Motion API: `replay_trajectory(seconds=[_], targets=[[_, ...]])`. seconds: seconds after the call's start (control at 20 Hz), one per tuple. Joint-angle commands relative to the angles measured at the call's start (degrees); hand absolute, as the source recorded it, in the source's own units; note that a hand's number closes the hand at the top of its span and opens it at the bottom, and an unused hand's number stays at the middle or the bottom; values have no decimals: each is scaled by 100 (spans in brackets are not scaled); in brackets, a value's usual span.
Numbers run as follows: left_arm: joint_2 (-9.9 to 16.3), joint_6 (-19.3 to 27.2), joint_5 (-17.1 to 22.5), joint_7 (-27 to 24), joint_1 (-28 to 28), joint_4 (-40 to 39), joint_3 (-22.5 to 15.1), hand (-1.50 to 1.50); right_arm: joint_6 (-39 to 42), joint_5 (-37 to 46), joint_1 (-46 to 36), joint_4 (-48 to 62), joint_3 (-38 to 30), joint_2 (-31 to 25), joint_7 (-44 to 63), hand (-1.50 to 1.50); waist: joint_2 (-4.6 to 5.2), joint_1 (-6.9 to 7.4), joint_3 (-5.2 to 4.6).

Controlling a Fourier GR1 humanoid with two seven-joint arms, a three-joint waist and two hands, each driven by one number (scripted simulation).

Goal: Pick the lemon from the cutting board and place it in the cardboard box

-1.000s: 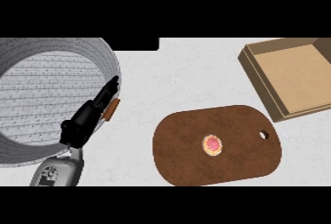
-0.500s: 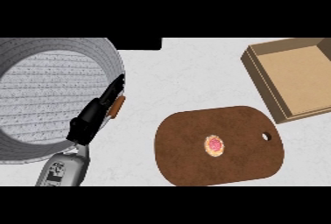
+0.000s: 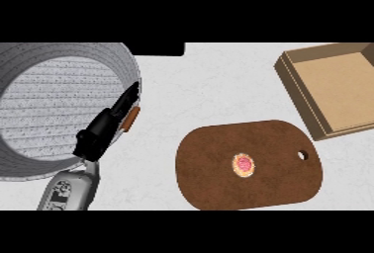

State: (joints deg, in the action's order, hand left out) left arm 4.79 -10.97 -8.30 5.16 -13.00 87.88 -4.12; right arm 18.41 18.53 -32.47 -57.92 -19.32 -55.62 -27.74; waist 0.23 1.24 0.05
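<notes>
Left hand (image 3: 110, 123) rests with fingers straight, holding nothing, against the grey basket's (image 3: 44, 168) rim. Well to its right, the lemon (image 3: 245, 165) lies on the cutting board (image 3: 211, 173), near the cardboard box (image 3: 343, 89).

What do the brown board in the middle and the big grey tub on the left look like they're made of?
The board looks like dark wood with a matte finish: mottled brown grain and a hanging hole near one end. The grey tub looks woven, perhaps rope or fabric, judging by the fine ribbed rows along its wall and floor; which of these is unclear.
</notes>
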Motion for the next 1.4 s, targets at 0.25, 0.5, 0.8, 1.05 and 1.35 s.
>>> replay_trajectory(seconds=[0.25,0.5,0.8,1.05,1.35], targets=[[-90,-27,-14,-26,11,-113,-31,0,-1249,1291,-1125,1766,815,597,-610,150,45,100,1],[-49,-46,-95,-424,253,-167,-58,0,-1721,1768,-1743,2721,1003,930,-562,150,55,126,1],[-166,46,-189,-158,-282,-320,-75,0,-1142,1555,-1792,3806,768,1097,-528,-150,97,114,10],[-150,-52,-121,-54,-104,-82,-113,0,-1118,1605,-2094,4438,690,1206,-773,-150,113,217,17],[-76,-130,-64,-111,193,55,-88,0,-660,465,-2012,4703,-429,1062,-1350,-150,65,119,26]])
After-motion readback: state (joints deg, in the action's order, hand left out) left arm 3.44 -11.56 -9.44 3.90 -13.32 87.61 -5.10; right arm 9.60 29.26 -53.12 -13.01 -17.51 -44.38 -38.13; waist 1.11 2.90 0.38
